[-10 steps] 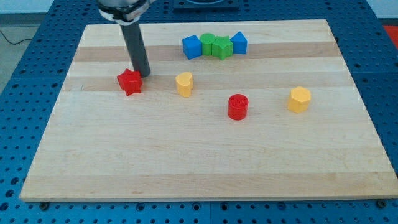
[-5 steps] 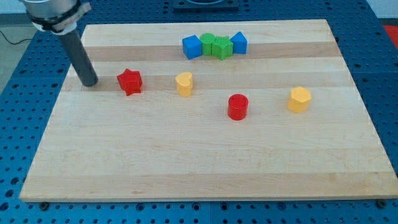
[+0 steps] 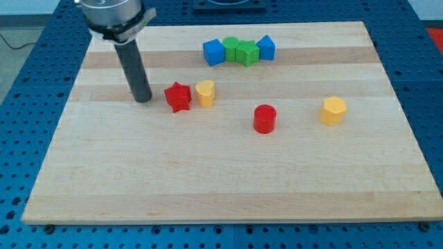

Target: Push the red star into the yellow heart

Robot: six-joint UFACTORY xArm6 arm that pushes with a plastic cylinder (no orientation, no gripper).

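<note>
One red star [image 3: 178,97] right of my tip [image 3: 142,99]

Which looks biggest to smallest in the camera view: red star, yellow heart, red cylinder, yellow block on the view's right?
1. Red cylinder, looks largest.
2. Yellow block, close behind; too alike to separate firmly.
3. Red star.
4. Yellow heart, smallest, though it lies slightly farther back.

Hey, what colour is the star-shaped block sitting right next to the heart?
Red. The red star sits just left of the yellow heart, plain in the camera view.
</note>
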